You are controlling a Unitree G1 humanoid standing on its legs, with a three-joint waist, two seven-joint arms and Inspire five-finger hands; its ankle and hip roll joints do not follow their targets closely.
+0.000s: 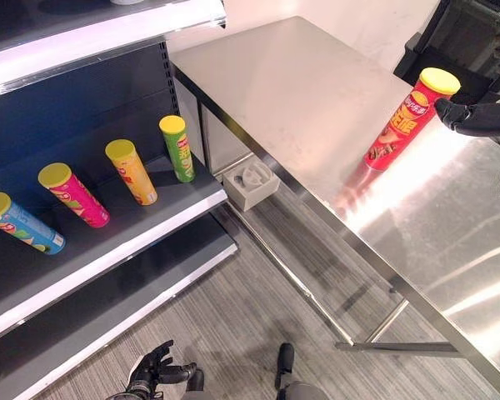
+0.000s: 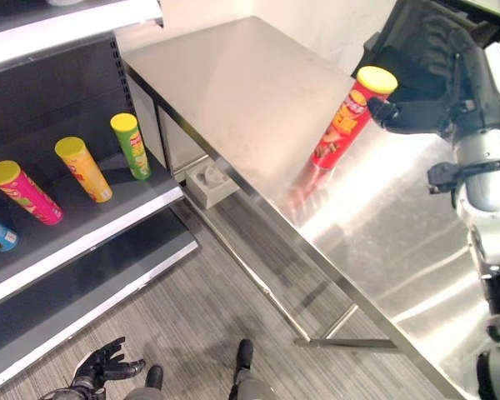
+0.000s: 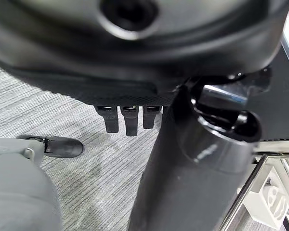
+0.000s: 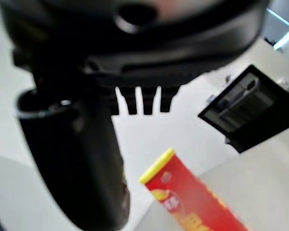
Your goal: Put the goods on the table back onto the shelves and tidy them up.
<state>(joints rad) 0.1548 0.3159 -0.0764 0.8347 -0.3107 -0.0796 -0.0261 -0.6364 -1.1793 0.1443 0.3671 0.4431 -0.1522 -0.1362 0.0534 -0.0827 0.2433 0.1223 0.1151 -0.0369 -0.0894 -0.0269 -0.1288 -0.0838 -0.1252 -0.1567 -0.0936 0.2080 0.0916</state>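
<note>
On your far left, the dark shelf (image 1: pixel 162 200) carries four tubes standing in a row: a blue can (image 1: pixel 21 222) with a yellow lid, next a pink can (image 1: pixel 72 195), then an orange can (image 1: pixel 132 172), and last a green can (image 1: pixel 177 148) nearest to the shelf's right end. They stand apart from each other, all with the yellow lids pointing up. Low in the picture, near the grey carpet (image 1: pixel 258 308), you see the left hand (image 1: pixel 150 369) hanging with loose, spread fingers, and it holds nothing. Just under the corner of the steel table (image 1: pixel 300 92) a small white moulded box (image 1: pixel 250 183) sits on the floor beside the shelf. Further to the right, the red can (image 1: pixel 404 125) with a yellow lid stands on the table, well apart from the shelf. The right hand (image 2: pixel 417 112) is just beside the top of this can, its fingers relaxed and not closed around it; whether a fingertip touches the lid you cannot tell.
</note>
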